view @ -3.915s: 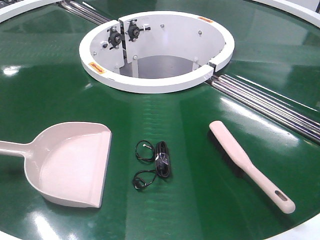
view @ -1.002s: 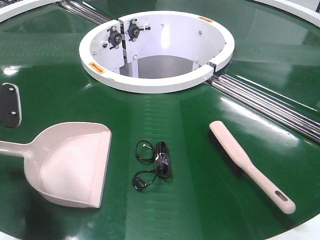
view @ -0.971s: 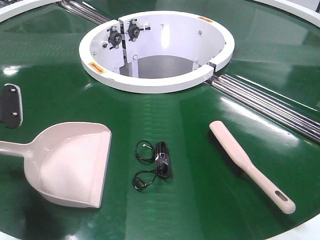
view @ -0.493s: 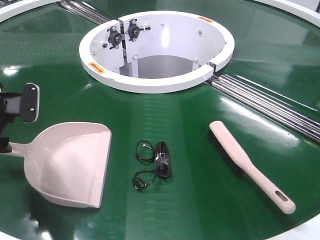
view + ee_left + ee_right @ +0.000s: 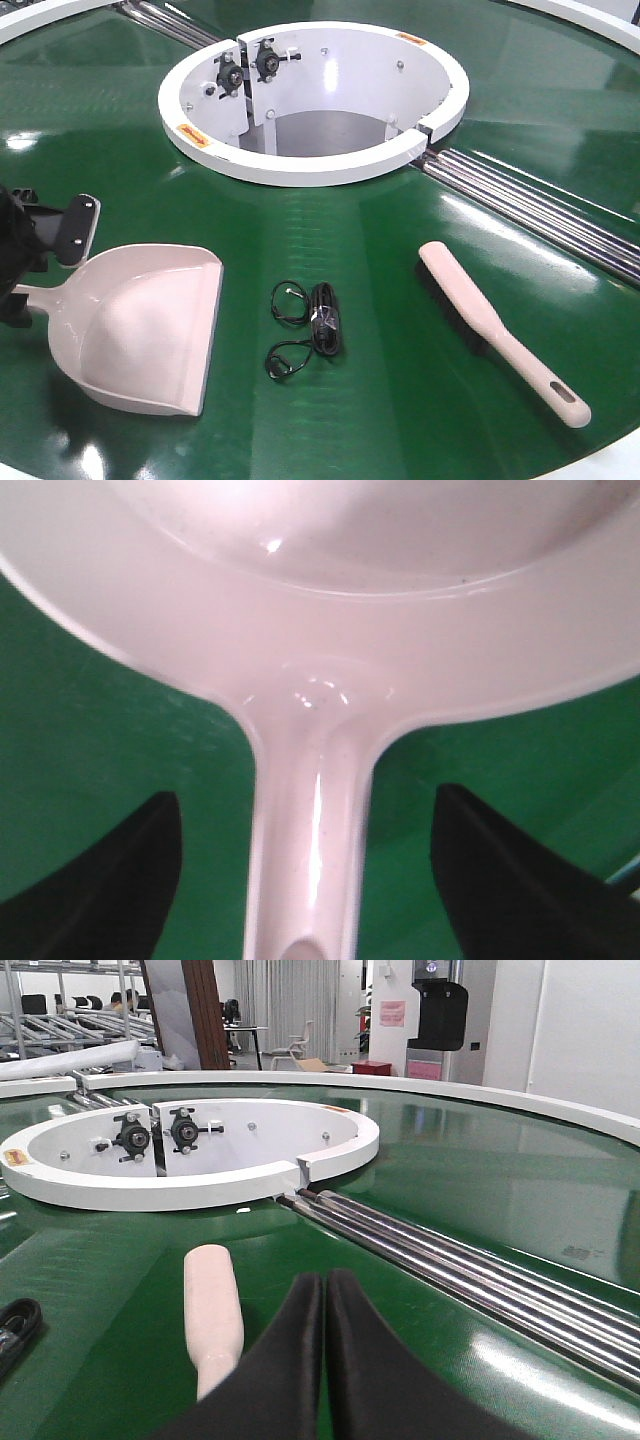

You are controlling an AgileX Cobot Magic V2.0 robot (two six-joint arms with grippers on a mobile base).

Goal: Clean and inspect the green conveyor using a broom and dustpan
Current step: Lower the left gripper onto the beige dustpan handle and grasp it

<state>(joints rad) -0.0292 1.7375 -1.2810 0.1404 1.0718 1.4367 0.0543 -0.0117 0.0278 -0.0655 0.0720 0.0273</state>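
Straddling the long straight handle of the pale pink-beige plastic scoop-shaped dustpan (image 5: 140, 330) with the left gripper (image 5: 40, 272): dark fingers (image 5: 110, 880) spread wide, one on each side, green belt showing between each finger and the handle, no contact. Lying flat near the left edge of the large glossy dark-green round conveyor (image 5: 350, 235), wide mouth turned toward the middle, smooth and shiny inside, curved back wall raised.

Resting toward the near right edge of the belt, well apart from the dustpan: long flat pale pink-beige plastic broom (image 5: 490, 325), dark bristles underneath, slotted hole in the handle end nearest the rim. Lying between the two, touching neither: small coiled black cable bundle (image 5: 310, 325).

Pressed together with no gap: black fingertips of the right gripper (image 5: 325, 1282), held well above the belt, seen only from the right wrist view.

Ringing the central opening at the far middle: white smooth-walled ring (image 5: 300, 165), split by narrow seams, with two black knob-like fittings (image 5: 248, 68) on the inner wall. Stuck on its top rim: small orange-yellow labels (image 5: 188, 131), print too small to read. Running from the ring toward the right edge: silver metal rollers (image 5: 540, 210) in a seam. Hanging in the room beyond: pinkish notice (image 5: 391, 1012), wording illegible.
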